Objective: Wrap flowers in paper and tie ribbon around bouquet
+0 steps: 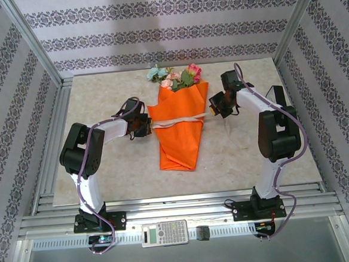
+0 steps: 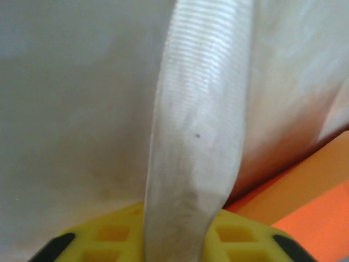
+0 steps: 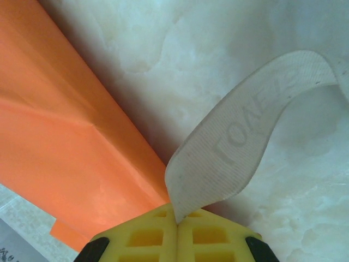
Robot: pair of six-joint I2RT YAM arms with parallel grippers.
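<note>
L gripper (image 1: 139, 125), a bit left of mid-table & just beside the cone: pads closed in on the ribbon's (image 1: 177, 120) left end, strip bunched where it enters. The seam is hidden, so firmness unclear. Bouquet (image 1: 176, 107) lies mid-table, tip toward near edge, ribbon across its waist. R gripper (image 1: 216, 109), just off cone's right side, is pinched tight on the other end. Step, I'd judge: tying. Hold both ends taut & level, cross them over the cone w/o dragging it. Container: paper (image 1: 179, 148) cone holding flowers (image 1: 174, 77); blooms poke out the wide far end.
</note>
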